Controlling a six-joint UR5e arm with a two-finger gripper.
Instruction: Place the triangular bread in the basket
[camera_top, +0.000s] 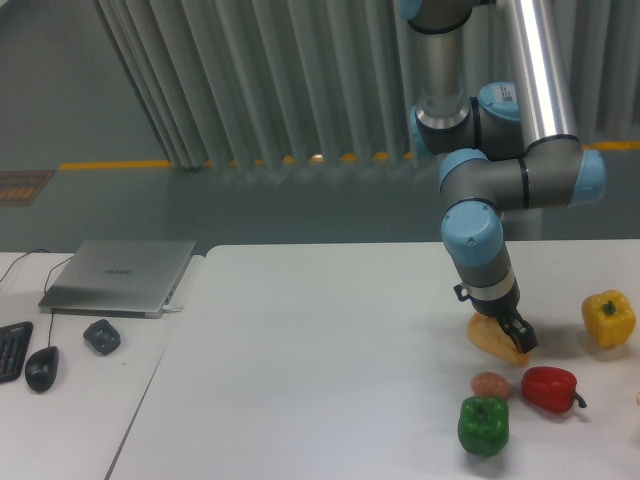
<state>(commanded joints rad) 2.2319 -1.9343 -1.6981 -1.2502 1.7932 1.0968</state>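
Gripper (516, 334) low over table (300, 360), above bread (492, 338), grip unclear | bread on table, right of frame | nearby: egg (489, 385), 3 peppers, red (549, 389), green (484, 425), yellow (608, 318)

Bread (492, 339) under pincer (513, 332) — egg (490, 385), peppers (549, 389) in front

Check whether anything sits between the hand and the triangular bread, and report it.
Nothing visible does. The hand is already above the triangular bread at the right side of the table. The egg and red pepper lie nearer the camera, apart from it. No basket is in view.
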